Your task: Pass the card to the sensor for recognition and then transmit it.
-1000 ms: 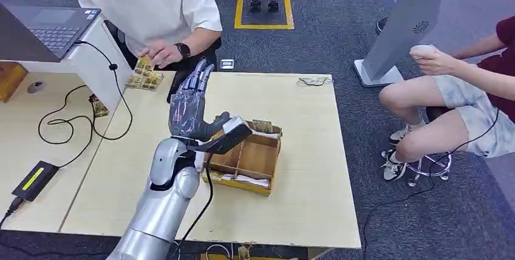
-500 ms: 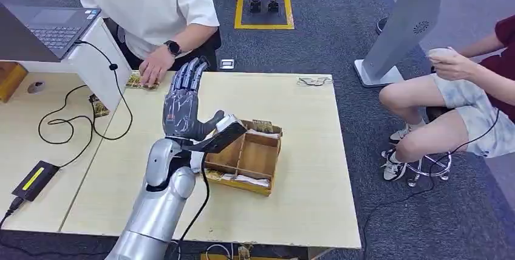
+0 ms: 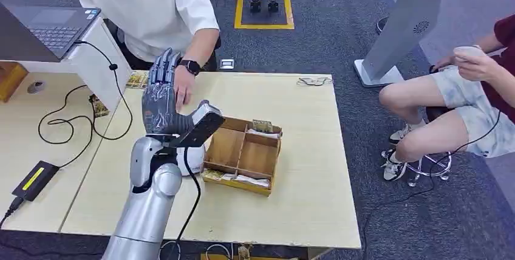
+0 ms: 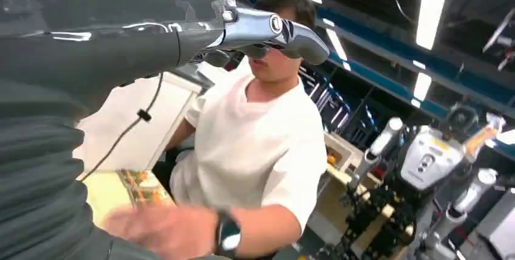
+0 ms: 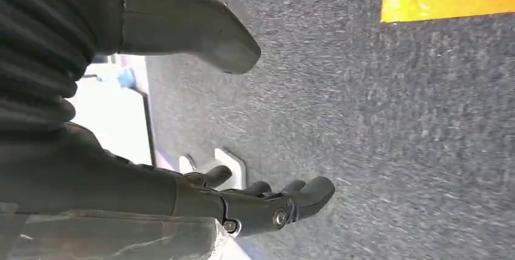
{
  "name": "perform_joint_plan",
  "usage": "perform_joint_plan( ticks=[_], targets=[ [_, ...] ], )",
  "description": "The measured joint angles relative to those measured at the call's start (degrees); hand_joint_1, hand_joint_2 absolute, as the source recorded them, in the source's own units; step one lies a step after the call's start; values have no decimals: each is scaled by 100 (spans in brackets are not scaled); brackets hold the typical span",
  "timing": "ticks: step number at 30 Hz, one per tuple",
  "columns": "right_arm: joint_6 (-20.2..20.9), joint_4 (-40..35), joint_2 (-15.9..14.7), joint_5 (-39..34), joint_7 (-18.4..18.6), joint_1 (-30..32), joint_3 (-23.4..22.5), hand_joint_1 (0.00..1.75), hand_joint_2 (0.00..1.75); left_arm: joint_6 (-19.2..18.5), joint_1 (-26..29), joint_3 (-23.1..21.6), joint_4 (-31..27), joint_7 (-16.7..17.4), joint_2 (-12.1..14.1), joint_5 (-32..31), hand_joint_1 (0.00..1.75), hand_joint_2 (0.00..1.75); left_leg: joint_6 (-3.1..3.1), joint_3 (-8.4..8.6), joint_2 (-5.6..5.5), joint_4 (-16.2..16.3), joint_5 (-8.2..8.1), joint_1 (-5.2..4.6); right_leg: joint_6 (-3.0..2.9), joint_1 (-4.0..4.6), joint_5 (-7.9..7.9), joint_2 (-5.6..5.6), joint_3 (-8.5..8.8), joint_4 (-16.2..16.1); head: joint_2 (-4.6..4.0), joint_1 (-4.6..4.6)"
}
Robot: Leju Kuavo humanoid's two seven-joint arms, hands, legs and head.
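Left hand (image 3: 163, 105) hovers with fingers straight, slightly apart, holding nothing; the cards (image 3: 136, 80) lie flat just beyond its fingertips, by the person's hand (image 3: 181, 93); likely thin, light, stiff, slippery; pinch an edge; right hand (image 5: 243, 202) hangs empty, fingers loosely apart.

A light wooden counter (image 3: 303, 169) carries a wooden box (image 3: 246, 157) split into compartments, with a bundle of thin wire (image 3: 314, 81) near its far edge. A person in a white shirt (image 3: 152, 5) stands at the far side, wearing a dark wristwatch (image 3: 192, 65), one hand lowered to the counter. To the left, a laptop (image 3: 45, 29) sits on a white stand (image 3: 97, 68), a black cable (image 3: 79, 120) loops across a second counter, and a black box with a yellow-green strip (image 3: 33, 180) lies near the front. On the right, a seated person in a dark red top (image 3: 504, 47) holds a pale object (image 3: 469, 52) beside a grey slanted pillar (image 3: 407, 23). A yellow square (image 3: 264, 11) marks the dark carpet.
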Motion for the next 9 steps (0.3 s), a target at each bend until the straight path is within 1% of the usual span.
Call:
perform_joint_plan(
  ticks=[2,6,9],
  targets=[
    [31,-74,44,0,4,2,-22,0,175,-61,67,37,-196,-94,7,91,0,175,0,0,-2,0,0,0,0,0,0,-2,0,0,0,2],
    [37,-159,100,0,2,1,-39,0,175,-92,163,92,-432,-173,7,159,0,175,0,0,-1,0,0,0,0,0,0,-2,0,0,0,2],
    [87,-175,109,0,-122,5,-46,0,175,-102,269,96,-609,-288,2,297,0,175,0,0,-1,0,0,0,0,0,0,-1,0,0,0,0]
  ],
)
